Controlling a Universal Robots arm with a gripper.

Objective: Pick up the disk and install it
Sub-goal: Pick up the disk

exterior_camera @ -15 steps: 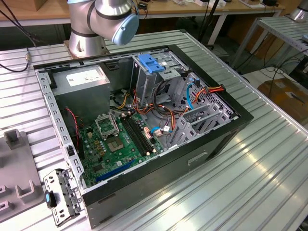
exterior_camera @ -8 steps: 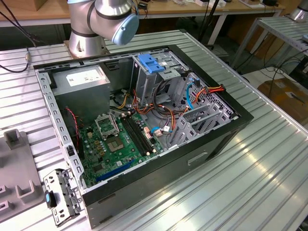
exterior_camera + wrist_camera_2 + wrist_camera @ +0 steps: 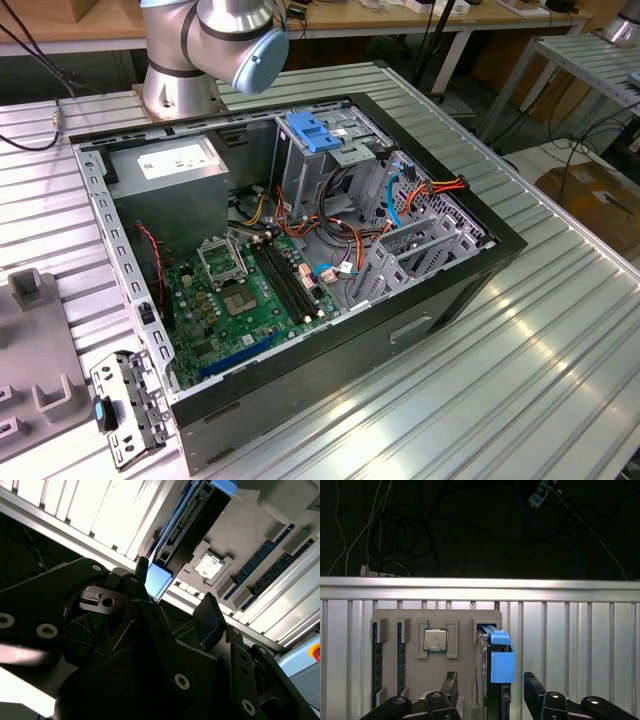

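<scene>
first wrist view looks past the black two-finger gripper (image 3: 490,682) onto the disk (image 3: 495,702), a flat metal hard drive standing on edge in a slot of the pale grey plastic parts tray (image 3: 465,672), with its bright blue plastic carrier rail (image 3: 502,665) facing the camera. the fingers stand wide apart, one on each side of the drive, clear of it and gripping nothing. the step in hand looks like the grasp. it seems best to keep the drive centred in the gap, come down square to its flat faces, and close on the metal body rather than on the plastic rail alone, which might flex or slip. a skewed approach could wedge the drive against the slot walls. no writing can be read here: the drive is edge-on, so any label is hidden, and the square silver processor (image 3: 435,640) nearby bears only faint marks. in the exterior view a white sticker (image 3: 172,160) on the grey metal power-supply box (image 3: 122,168) inside the open black computer case (image 3: 330,375) carries print too small to make out.
</scene>
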